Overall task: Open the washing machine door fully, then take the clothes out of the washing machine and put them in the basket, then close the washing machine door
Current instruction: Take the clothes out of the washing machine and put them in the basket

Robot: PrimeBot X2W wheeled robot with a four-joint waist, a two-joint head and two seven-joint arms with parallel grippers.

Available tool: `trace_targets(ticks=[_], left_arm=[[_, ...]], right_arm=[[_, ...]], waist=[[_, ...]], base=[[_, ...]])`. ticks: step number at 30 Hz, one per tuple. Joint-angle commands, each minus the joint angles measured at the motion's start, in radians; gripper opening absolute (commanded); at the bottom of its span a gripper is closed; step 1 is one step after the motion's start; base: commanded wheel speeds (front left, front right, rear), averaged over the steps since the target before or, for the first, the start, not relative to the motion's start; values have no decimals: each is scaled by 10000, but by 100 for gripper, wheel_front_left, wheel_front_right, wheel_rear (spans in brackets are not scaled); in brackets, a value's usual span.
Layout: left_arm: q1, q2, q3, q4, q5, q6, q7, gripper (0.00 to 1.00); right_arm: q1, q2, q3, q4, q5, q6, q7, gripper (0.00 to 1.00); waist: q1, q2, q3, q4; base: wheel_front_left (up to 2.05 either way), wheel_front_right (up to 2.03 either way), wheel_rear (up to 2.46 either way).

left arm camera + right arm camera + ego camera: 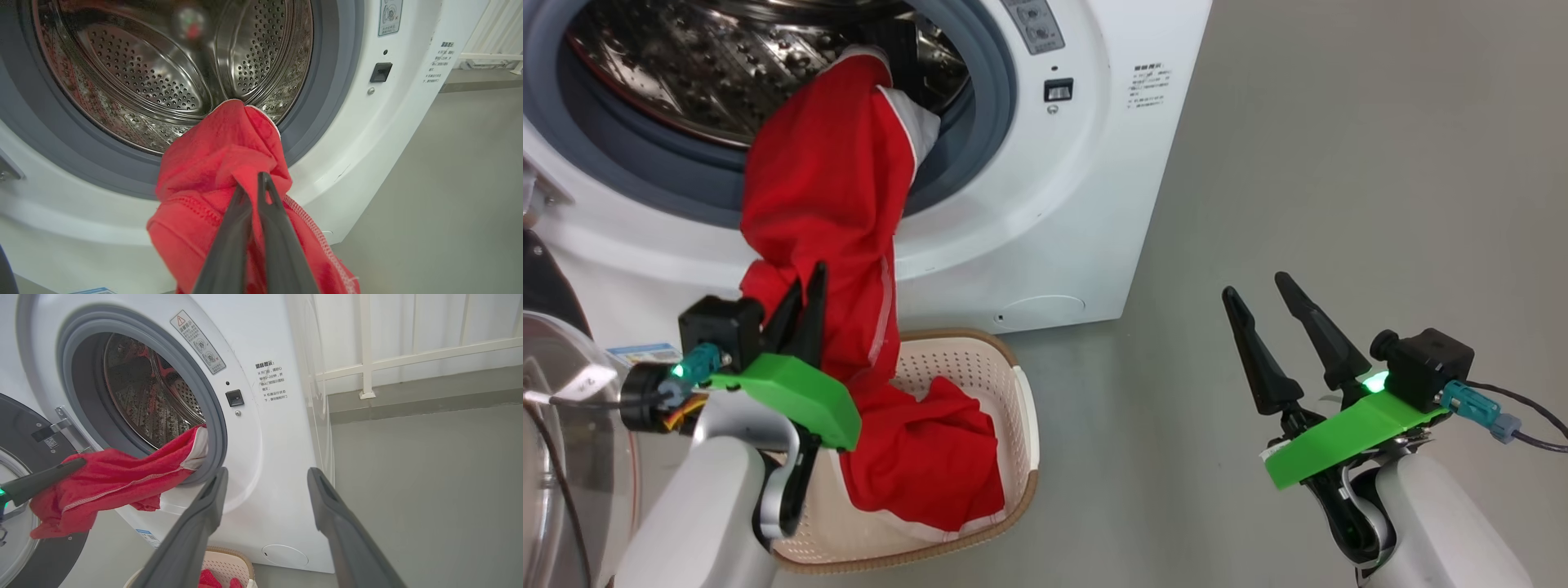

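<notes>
The clothes (825, 188) hang from the drum (686, 73), between the jaws of the left gripper (807, 278), into the basket (1013, 384) below those jaws. The washer (1094, 204) stands ahead of them, the door (556, 392) to their left.

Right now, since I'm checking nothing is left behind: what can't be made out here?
- Head view: top of the big white washing machine's steel drum, cut by the edge; red fabric garment covers its lower mouth.
- Head view: cream perforated plastic basket's left side, behind the left gripper.
</notes>
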Motion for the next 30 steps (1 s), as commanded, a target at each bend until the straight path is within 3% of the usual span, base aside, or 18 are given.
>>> trace_targets(ticks=[1,9,30], left_arm=[[-156,331,313,-221,-35,68,-30,0],[-351,116,318,1304,-304,-200,-368,0],[-2488,-767,171,7384,-595,-1227,-1503,0]], right_arm=[[-51,-8,228,-278,70,16,-118,100],[-199,36,193,-337,46,16,-118,100],[-621,157,258,-343,-52,16,-118,100]], waist=[[0,0,85,-51],[0,0,477,-327],[0,0,1219,-840]], base=[[0,0,0],[0,0,0],[0,0,0]])
